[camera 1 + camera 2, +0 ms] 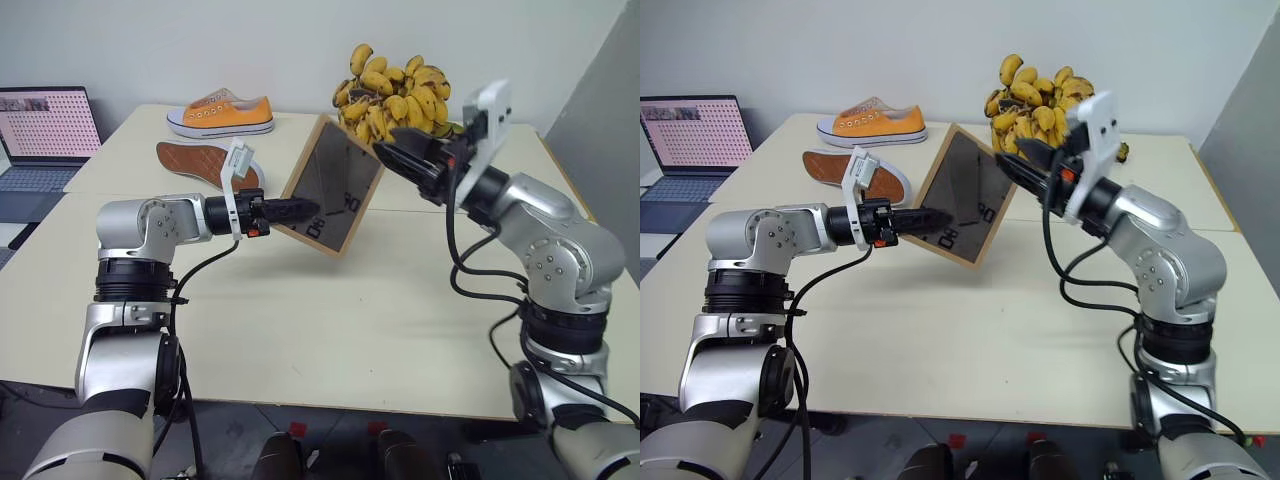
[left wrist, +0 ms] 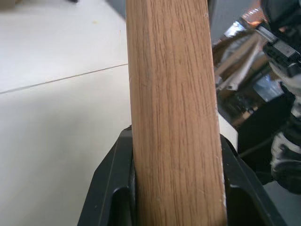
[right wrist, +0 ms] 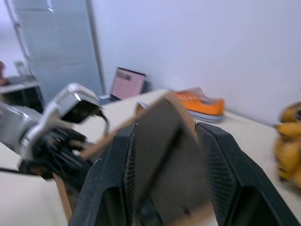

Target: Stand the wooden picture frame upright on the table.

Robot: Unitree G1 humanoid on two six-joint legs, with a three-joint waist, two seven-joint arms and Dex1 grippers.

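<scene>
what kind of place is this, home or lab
Most likely a lab or office test room, not a home: a plain cream table against a bare wall, an open laptop at its side, and oddly mixed props, an orange sneaker and a banana bunch.

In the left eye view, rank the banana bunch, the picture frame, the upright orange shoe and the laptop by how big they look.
1. Picture frame.
2. Banana bunch, much the same size as the frame, though it sits farther back, so that ranking is unsure.
3. Laptop, cut off by the picture's edge.
4. Orange shoe.
</scene>
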